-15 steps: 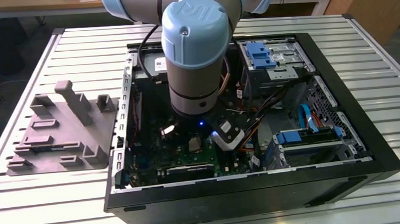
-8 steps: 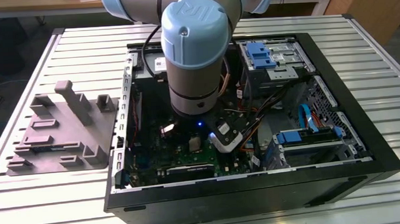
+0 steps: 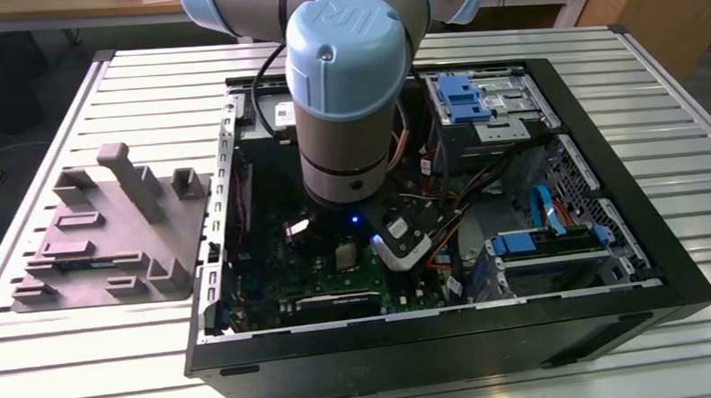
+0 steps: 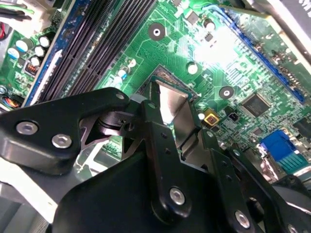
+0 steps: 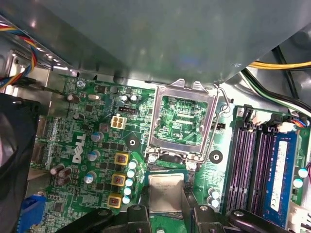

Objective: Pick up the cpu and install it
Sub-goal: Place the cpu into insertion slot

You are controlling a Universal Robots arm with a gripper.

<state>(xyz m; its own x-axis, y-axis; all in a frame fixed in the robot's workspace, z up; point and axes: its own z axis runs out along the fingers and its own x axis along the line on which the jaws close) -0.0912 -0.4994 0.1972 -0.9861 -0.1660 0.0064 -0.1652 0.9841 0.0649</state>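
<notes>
The cpu (image 5: 166, 193) is a thin square chip with a silvery top. It sits low over the green motherboard (image 5: 97, 145), right beside the socket's raised metal frame (image 5: 182, 121). My gripper (image 5: 166, 211) is shut on it, with a black finger on each of two opposite edges. In the second wrist view the cpu (image 4: 171, 99) shows between the fingers (image 4: 155, 126), above the dark socket rim (image 4: 163, 77). I cannot tell whether the chip touches the socket. In the exterior view the arm (image 3: 345, 100) reaches down into the open computer case (image 3: 458, 338).
Black memory slots (image 5: 252, 165) run beside the socket, with capacitors (image 5: 129, 182) on its other side. A grey plastic tray with upright posts (image 3: 105, 237) lies on the slatted table at the exterior view's left. Blue drive caddies (image 3: 462, 95) and cables (image 3: 548, 208) occupy the case's right half.
</notes>
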